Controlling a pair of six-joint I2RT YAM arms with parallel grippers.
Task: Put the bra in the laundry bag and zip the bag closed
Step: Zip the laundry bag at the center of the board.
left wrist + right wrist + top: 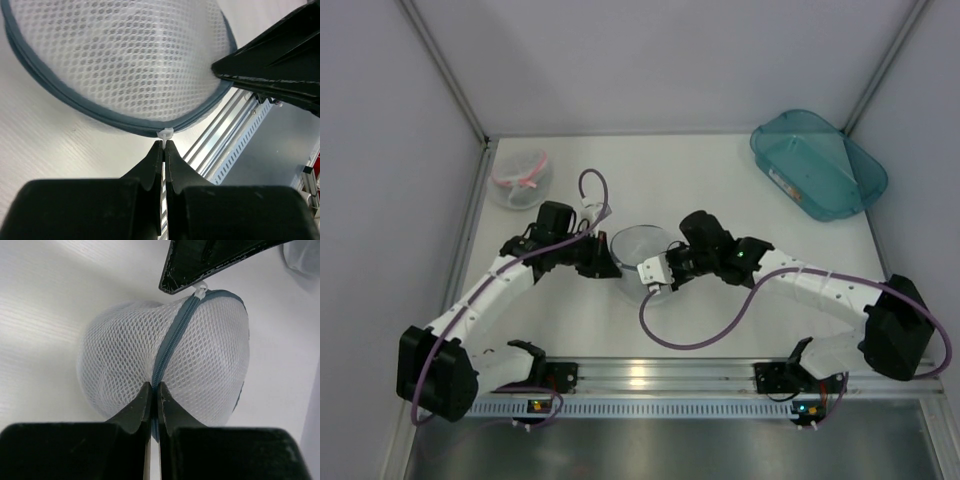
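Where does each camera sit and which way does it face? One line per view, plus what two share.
Top external: above, behind the arm bases, looking down at the white table; both arms, left gripper and right gripper meeting at the round white mesh laundry bag.
Left wrist: beside the bag, facing the near metal rail; own shut fingers hold its white zip tab.
Right wrist: opposite side, facing back; own shut fingers pinch the grey zip rim.
Shared: wrist views both show bag and the other gripper's finger.
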